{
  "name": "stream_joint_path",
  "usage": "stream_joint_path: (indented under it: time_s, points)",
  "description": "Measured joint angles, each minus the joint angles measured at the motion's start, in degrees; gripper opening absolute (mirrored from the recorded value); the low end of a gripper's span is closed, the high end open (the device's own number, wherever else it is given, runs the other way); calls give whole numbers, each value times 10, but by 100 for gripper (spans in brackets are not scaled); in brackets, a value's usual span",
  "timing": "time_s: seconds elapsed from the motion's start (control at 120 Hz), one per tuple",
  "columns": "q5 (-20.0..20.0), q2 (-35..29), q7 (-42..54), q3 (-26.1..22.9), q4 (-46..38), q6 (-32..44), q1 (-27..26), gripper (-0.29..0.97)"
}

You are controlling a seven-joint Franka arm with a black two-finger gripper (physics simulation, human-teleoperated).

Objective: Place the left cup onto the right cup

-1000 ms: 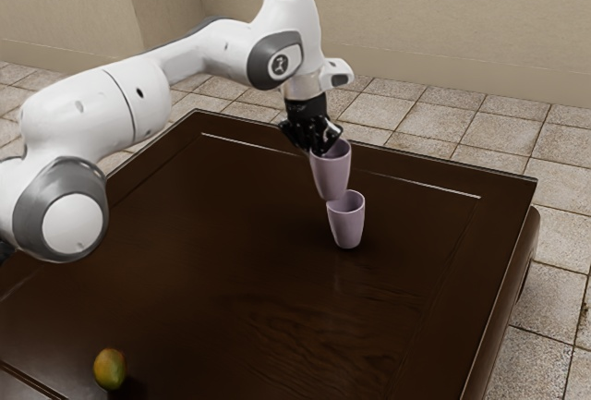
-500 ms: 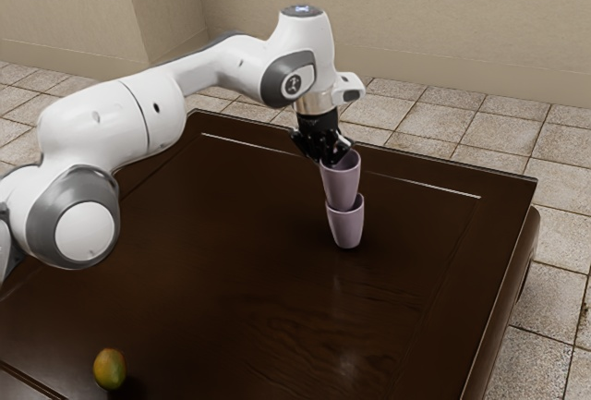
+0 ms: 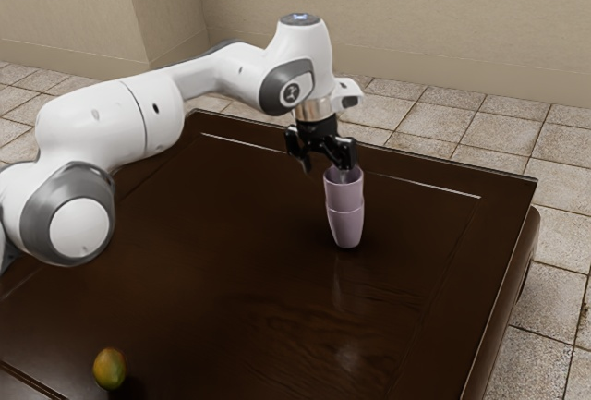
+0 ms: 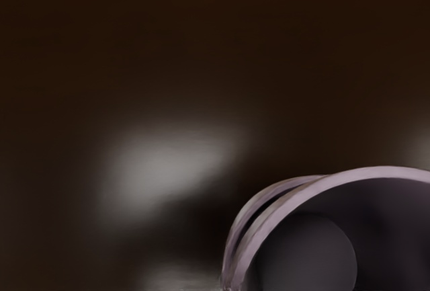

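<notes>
- Since everything here rests on it, I start with the dark wooden surface (image 3: pixel 231 308). It carries the cups a little toward the exterior view's right of its middle.
- Reaching in from the exterior view's left, the white arm (image 3: pixel 138 114) bends over the surface and points its hand straight down.
- Below that hand, off to its right in the exterior view, is the stack. The left cup (image 3: pixel 343 185) sits nested in the right cup (image 3: pixel 347 227), both upright with mouths up. As far as I can judge, their long axes share one vertical line.
- My wrist camera looks into the left cup (image 4: pixel 376 230) from above, with a second lilac rim just outside its own, which fits the nesting.
- The jaws hang just above the upper rim, spread wide, one finger outside the cup at the exterior view's left, the other over the mouth. I see neither finger touching the wall, so I read them as holding nothing.
- What matters for the coming move is that the stack lies off the hand's own axis, under the finger at the exterior view's right. I judge the placing done, so the next move should be a clean lift straight up. Any sideways drift could catch the rim and tip both cups.
- Smallest is a yellow-green fruit (image 3: pixel 110 369) near the surface's near corner at the exterior view's left. It is well apart from the cups and out of my way.
</notes>
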Motion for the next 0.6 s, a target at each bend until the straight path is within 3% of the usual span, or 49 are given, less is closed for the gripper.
stream_joint_path:
  time_s: [0.1,0.35,0.6]
  points:
    - [1,-38,-1,0,-29,-2,8,60]
    - [-17,-239,2,3,-178,-67,78,66]
    - [-90,-398,64,112,-296,-143,100,67]
